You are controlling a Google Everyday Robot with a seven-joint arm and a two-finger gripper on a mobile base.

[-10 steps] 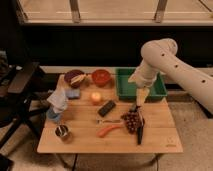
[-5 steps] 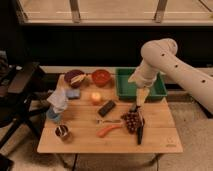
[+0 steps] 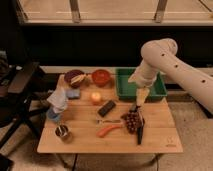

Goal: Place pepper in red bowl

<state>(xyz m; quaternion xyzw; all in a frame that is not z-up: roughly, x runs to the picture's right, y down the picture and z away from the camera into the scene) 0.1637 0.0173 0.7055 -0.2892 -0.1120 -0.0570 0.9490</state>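
Presently: pepper [image 3: 109, 131], lying flat on the wooden table [image 3: 162, 141], just left of the grape bunch [image 3: 131, 120] and slightly nearer the front edge. Red bowl [image 3: 101, 77], well behind and left of the grape bunch, by the table's back edge. Gripper [image 3: 137, 106], hanging well above the grape bunch's rear, fingers spread, empty.

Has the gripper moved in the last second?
No. The gripper sits where it was, just in front of the green bin and its front wall, above the grape bunch.

Green bin [image 3: 125, 93], maroon bowl [image 3: 67, 80], grapes [image 3: 132, 121], yellow fruit [image 3: 95, 97]
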